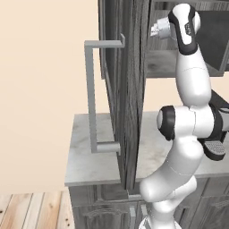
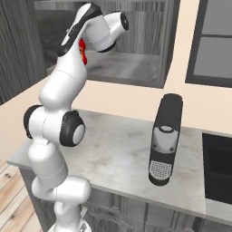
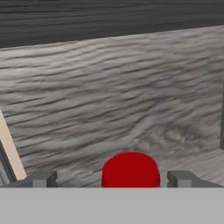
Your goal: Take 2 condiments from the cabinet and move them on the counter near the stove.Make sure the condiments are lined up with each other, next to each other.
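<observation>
My arm reaches up into the open cabinet [image 2: 131, 63], a dark grey wood-grain wall unit. In the hand view, the rounded red top of a condiment bottle [image 3: 130, 169] sits low in the middle, between my two fingertips. My gripper [image 3: 113, 179] is open, with one fingertip [image 3: 41, 179] on each side of the red cap and clear of it. From the right base view, a sliver of the red bottle [image 2: 82, 52] with its yellow-red label peeks out behind my upper arm on the cabinet shelf. The light grey marbled counter [image 2: 113, 149] lies below.
The cabinet door [image 1: 127, 103] stands swung open, edge-on, with its long light grey bar handle [image 1: 92, 96] sticking out left. A black coffee machine [image 2: 165, 140] stands on the counter. The black stove [image 2: 219, 167] is at the right edge, below a window [image 2: 217, 41].
</observation>
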